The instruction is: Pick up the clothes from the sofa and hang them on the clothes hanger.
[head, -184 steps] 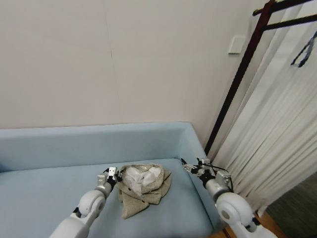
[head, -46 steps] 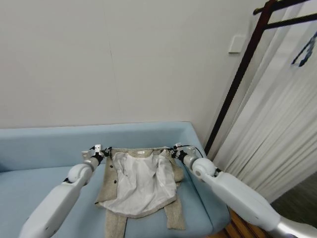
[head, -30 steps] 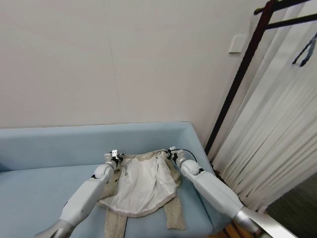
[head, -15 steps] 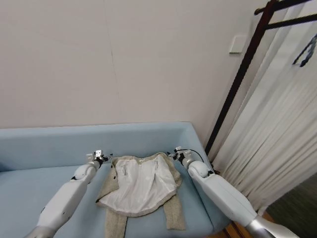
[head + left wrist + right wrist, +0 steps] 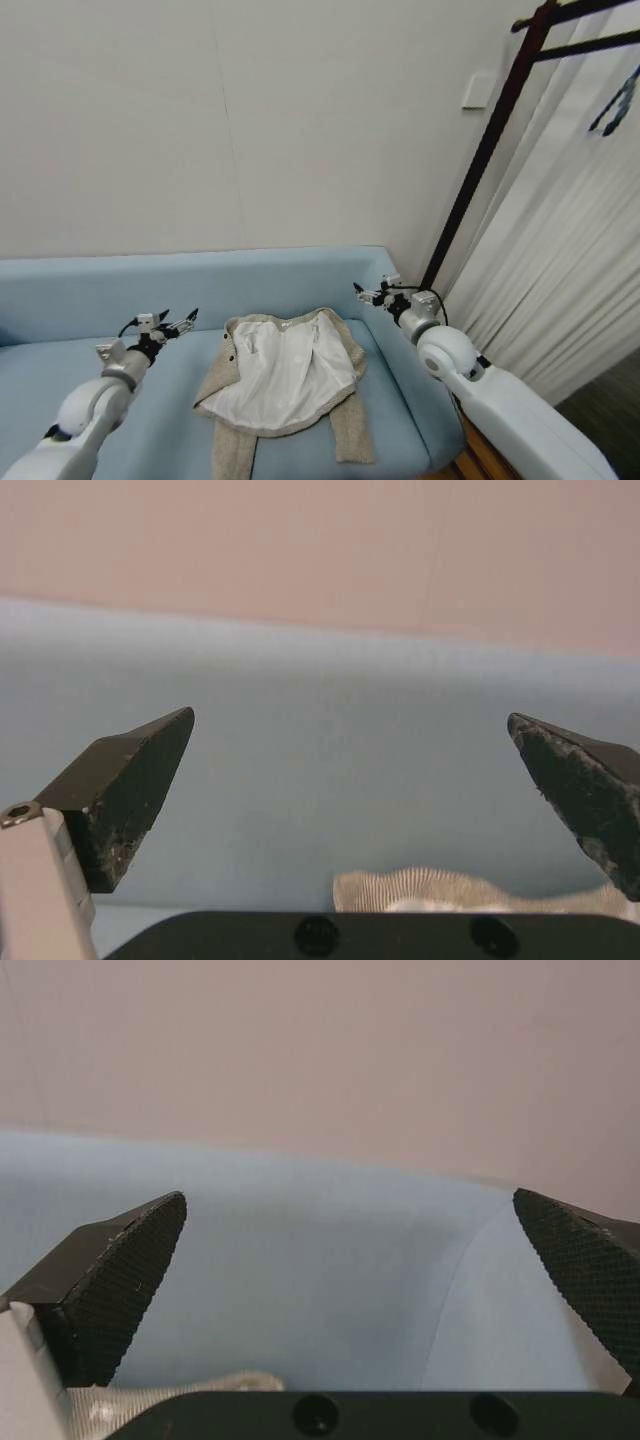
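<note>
A beige knitted jacket (image 5: 285,380) with a white lining lies spread open on the seat of the light blue sofa (image 5: 120,290). My left gripper (image 5: 178,323) hovers open to the left of the jacket, apart from it. Near the sofa's right armrest my right gripper (image 5: 368,294) is open too, just past the jacket's right shoulder and holding nothing. A strip of the beige knit (image 5: 440,888) shows under the fingers in the left wrist view, and a corner of it (image 5: 170,1395) in the right wrist view. The dark clothes rack (image 5: 490,140) rises at the right.
A dark hanger (image 5: 615,105) hangs from the rack's top bar at the upper right. White curtains (image 5: 570,250) fall behind the rack. A plain wall (image 5: 250,120) with a white switch plate (image 5: 474,90) backs the sofa. Wooden floor shows at the bottom right.
Both grippers have let go of the jacket's shoulders and drawn outward, the left one far to the left, the right one toward the armrest. The jacket stays spread flat.
</note>
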Available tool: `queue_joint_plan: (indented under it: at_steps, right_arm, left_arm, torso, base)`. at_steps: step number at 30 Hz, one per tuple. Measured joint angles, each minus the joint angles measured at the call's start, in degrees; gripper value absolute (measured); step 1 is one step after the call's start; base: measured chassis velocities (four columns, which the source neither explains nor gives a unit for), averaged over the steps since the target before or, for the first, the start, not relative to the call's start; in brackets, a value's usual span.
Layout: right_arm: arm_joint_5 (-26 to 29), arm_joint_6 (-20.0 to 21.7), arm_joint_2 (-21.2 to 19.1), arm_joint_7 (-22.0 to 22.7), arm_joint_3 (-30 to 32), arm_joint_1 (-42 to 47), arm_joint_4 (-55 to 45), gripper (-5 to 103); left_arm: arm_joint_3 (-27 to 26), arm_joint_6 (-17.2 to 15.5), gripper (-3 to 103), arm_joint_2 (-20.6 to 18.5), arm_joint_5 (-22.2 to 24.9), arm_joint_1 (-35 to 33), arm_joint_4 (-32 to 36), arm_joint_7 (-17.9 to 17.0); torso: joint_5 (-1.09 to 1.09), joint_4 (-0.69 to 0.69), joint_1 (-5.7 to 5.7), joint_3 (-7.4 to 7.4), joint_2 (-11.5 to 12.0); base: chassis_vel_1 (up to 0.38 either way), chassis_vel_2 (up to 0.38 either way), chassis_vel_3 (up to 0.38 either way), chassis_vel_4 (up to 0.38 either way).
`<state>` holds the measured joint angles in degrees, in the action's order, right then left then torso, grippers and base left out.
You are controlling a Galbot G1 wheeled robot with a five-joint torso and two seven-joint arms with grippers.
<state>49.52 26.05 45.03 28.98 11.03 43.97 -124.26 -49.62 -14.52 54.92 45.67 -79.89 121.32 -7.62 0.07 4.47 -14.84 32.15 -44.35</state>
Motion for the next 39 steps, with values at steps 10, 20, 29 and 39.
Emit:
queue_joint_plan:
  at_steps: [10,20,29,39]
  right_arm:
    - [9.0,4.8,-5.2,11.2,3.0,-13.2,-6.6,100]
    - [21.1,10.2,-10.6,13.3,-1.2,-45.8,6.3,100]
    - [21.8,13.3,-19.9,7.0,-2.2,-56.3,16.2,100]
    - [20.6,15.8,-21.9,1.9,-16.6,-71.7,34.3,100]
  left_arm:
    - [-12.5,-5.6,100,6.9,1.6,-11.1,22.8,-5.4]
    - [-13.1,-7.5,100,9.7,1.5,-14.1,22.7,-3.6]
    - [-10.4,-8.6,100,9.1,0.4,-11.7,22.3,-2.3]
    - [-9.4,-8.9,100,4.9,0.2,-7.0,21.9,-0.5]
  torso:
    - [0.04,0.0,0.01,0.0,0.0]
    - [0.0,-0.01,-0.02,0.02,0.0]
    - [0.03,0.0,-0.01,0.01,0.0]
    - [0.06,-0.01,-0.02,0.01,0.0]
  base:
    - [0.0,0.0,0.0,0.0]
    - [0.0,0.0,0.0,0.0]
    - [0.0,0.0,0.0,0.0]
    - [0.0,0.0,0.0,0.0]
